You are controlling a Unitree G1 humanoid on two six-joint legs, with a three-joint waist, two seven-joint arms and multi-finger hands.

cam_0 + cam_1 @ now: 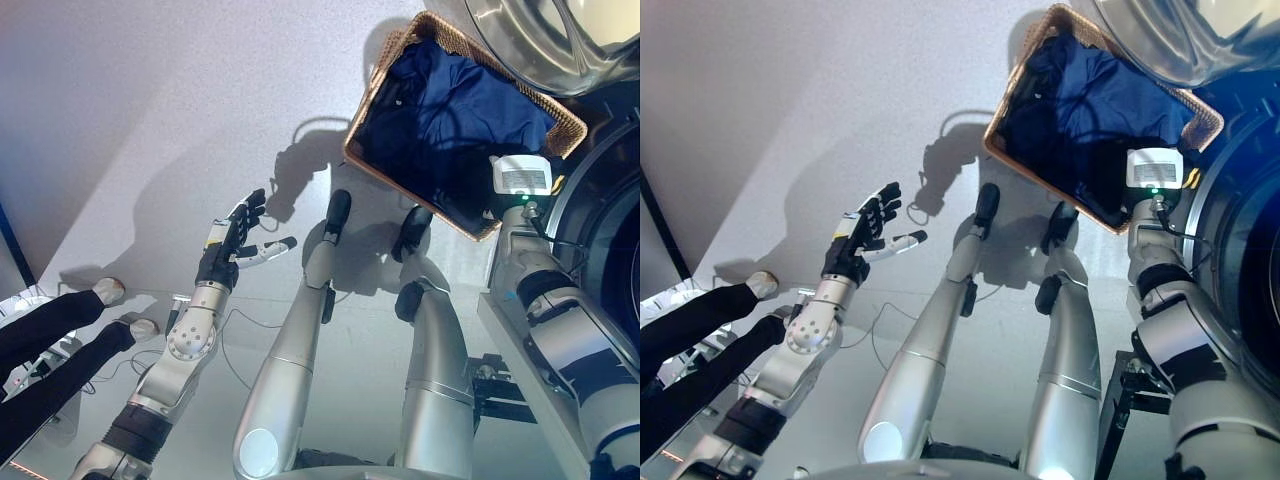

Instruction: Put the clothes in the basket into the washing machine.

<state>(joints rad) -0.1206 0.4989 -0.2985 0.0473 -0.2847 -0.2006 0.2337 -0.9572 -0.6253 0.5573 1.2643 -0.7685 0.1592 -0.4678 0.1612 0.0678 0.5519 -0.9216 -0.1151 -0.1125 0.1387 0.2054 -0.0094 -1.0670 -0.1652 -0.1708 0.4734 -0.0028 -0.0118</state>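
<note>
The soft, limp dark blue clothes (450, 110) fill the basket (372, 95); bunch a fold. The left hand (232, 245) is spread empty; the right hand's state cannot be told.

We look down on a pale grey floor (150, 110), smooth and glossy, with soft light spread across it and dark shadows falling near its middle. At the lower left a person's legs (55, 345) in dark trousers and light shoes stretch over the floor. A dark upright strip (660, 225) runs along the left edge, beside the floor.
</note>
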